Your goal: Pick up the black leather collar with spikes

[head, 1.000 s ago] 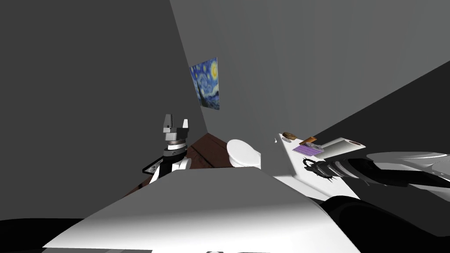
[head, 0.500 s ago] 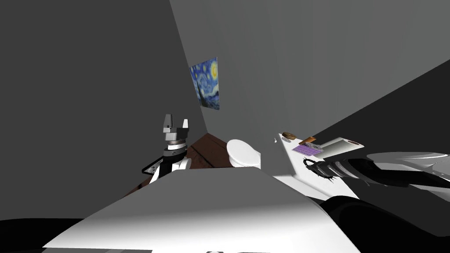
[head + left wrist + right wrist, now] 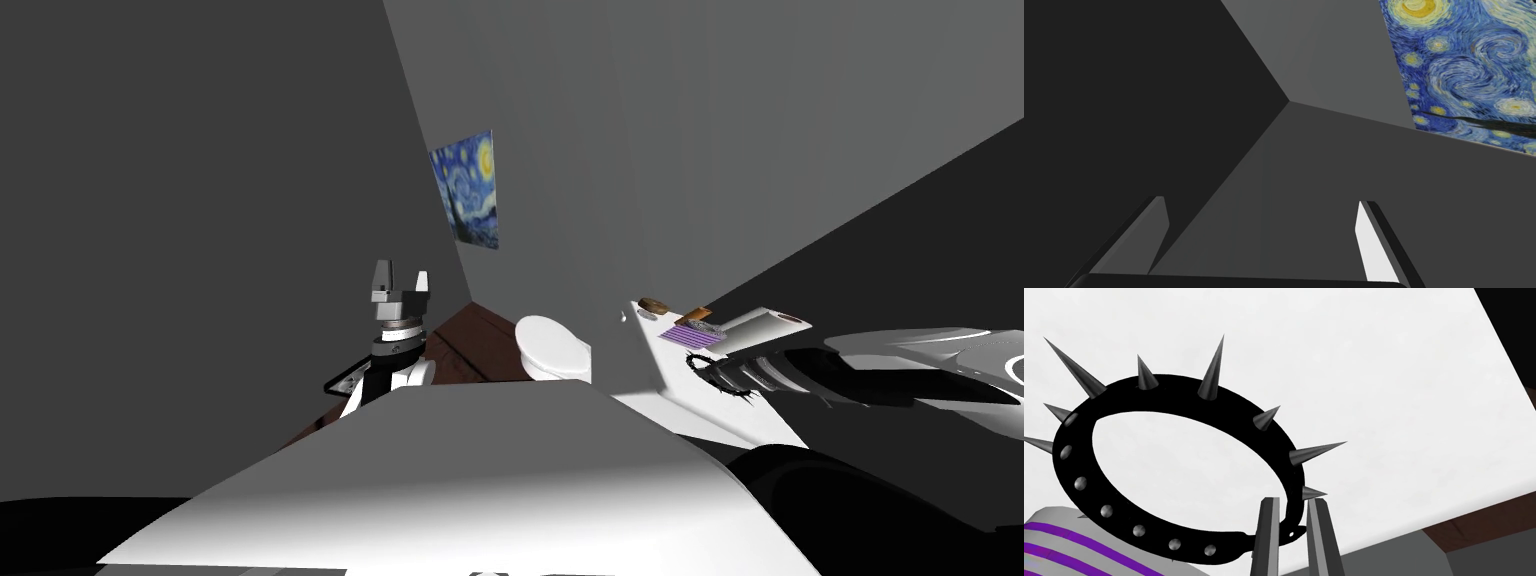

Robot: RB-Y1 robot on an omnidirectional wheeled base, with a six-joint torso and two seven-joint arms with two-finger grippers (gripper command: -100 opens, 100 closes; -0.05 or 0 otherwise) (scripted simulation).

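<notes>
The black collar is a ring with silver spikes and studs, seen over the white counter. My right gripper is shut on the collar's band near its buckle end, one finger on each side. In the head view the collar hangs at the tip of my right gripper, over the white counter at the right. My left gripper is raised at the left and stands open, with nothing between its fingers.
Beyond the collar on the counter lie a purple-striped item, a white box, an orange-brown piece and a brown lump. A white oval seat stands left of the counter on brown floor.
My right arm has risen a little with the collar held in it. The head view has shifted slightly. The left arm has stayed put.
</notes>
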